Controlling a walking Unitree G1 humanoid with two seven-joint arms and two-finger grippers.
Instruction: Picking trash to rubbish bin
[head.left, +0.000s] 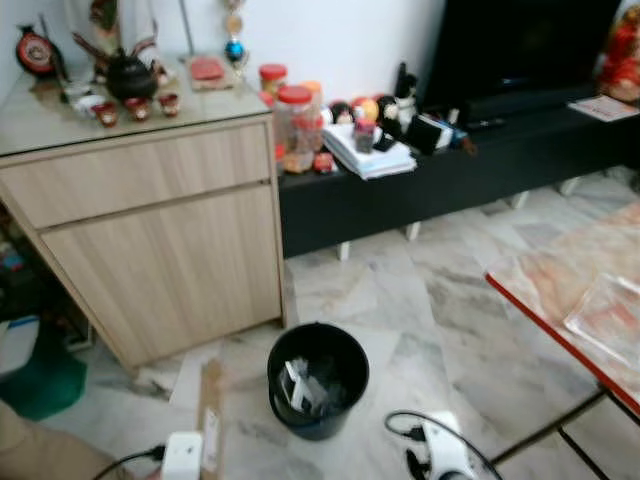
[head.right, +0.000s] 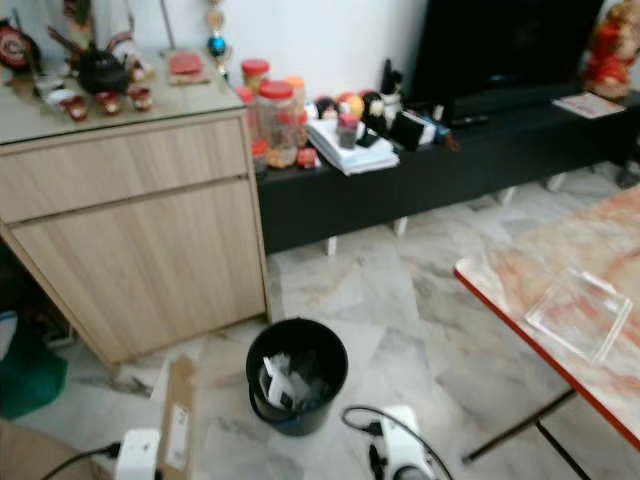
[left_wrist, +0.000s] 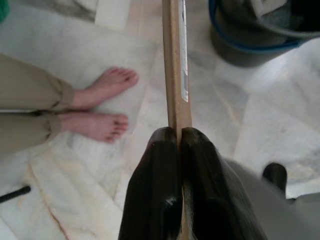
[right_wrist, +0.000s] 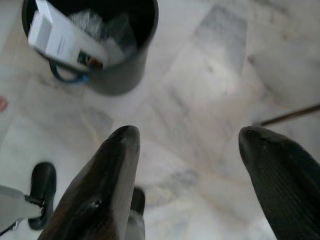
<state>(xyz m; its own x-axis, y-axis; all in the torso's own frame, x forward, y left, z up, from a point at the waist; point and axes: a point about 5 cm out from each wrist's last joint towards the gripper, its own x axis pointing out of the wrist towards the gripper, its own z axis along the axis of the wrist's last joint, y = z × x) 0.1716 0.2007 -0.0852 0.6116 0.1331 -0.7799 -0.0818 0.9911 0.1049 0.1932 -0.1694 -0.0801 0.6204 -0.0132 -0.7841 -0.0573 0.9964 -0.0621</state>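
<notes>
Part done: black bin (head.left: 318, 378) already has paper and plastic scraps in it. Left gripper (left_wrist: 178, 145) is pinched on a flat cardboard strip (left_wrist: 176, 65), held just beside the bin, not yet dropped in. Right gripper (right_wrist: 192, 165) is spread, empty, over the floor nr the bin. Marble tile floor (head.left: 400, 300); wood cabinet (head.left: 160, 230), low black TV bench (head.left: 470, 165), red-edged table (head.left: 570, 300). A person's bare feet (left_wrist: 102, 107) are close by.

The right tool (right_wrist: 190, 145), fingers spread, hangs over marble floor (right_wrist: 210, 75) near the black bin (right_wrist: 120, 70) holding trash (right_wrist: 62, 42).
</notes>
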